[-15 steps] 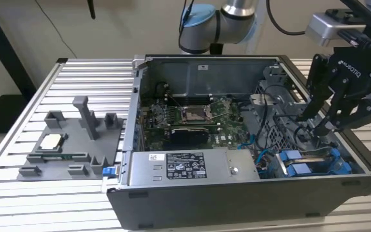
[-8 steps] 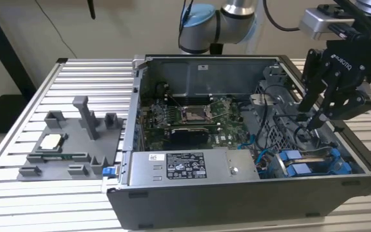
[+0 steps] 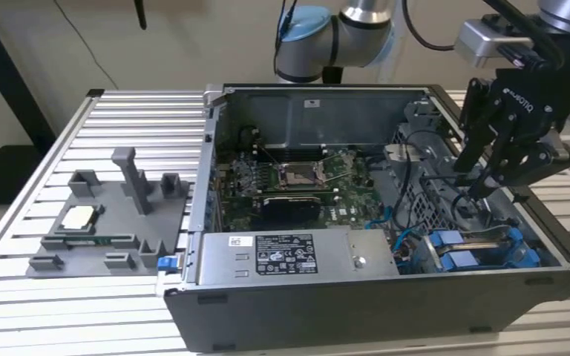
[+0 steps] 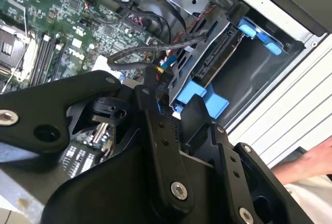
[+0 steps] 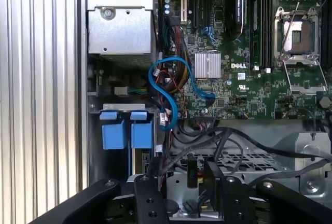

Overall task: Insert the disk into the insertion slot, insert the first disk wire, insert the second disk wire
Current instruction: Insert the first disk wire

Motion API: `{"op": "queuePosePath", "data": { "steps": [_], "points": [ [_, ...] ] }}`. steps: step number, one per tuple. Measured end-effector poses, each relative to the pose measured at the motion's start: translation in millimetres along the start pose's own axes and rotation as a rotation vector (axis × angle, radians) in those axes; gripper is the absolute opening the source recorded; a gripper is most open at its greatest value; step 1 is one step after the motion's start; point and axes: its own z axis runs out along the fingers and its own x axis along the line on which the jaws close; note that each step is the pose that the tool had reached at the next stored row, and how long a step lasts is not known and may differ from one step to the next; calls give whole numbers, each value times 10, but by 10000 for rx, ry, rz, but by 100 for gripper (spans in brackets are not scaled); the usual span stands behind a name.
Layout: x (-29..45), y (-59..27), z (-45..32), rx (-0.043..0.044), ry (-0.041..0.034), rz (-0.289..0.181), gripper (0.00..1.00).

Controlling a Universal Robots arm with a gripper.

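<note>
The disk (image 4: 220, 53), in its blue carrier (image 3: 473, 248), sits inside the insertion slot (image 3: 522, 245) at the case corner on the exterior view's right. Its connector edge faces into the case. My gripper (image 3: 481, 187) hangs just above and behind that bay. Its black fingers (image 4: 150, 99) are open around a small black connector (image 5: 192, 175) of a disk wire. The connector's dark braided wire (image 4: 129, 55) loops away over the board. In the second wrist view the connector is a short way from the disk's connector edge and apart from it.
The open case (image 3: 364, 311) lies on a slatted metal table (image 3: 27, 185). It holds a green motherboard (image 3: 344, 174), a processor socket (image 5: 301, 37), a grey power supply box (image 3: 285, 256) and a blue data cable (image 5: 166, 94). A grey fixture (image 3: 116, 215) stands beside it. A person's hand (image 4: 306, 164) is near the case.
</note>
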Motion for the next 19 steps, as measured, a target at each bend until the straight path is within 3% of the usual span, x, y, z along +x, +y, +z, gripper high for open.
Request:
{"op": "queuePosePath", "data": {
  "steps": [3,5,7,8,10,14,19],
  "points": [
    [1,-1,16,-13,-54,20,47],
    [1,-1,18,-16,-148,23,38],
    [0,-1,18,-19,-237,21,38],
    [0,-1,18,-19,-253,21,32],
    [0,-1,18,-18,-258,21,32],
    [0,-1,18,-18,-261,21,19],
    [1,-1,24,-17,-214,22,19]
  ]
}}
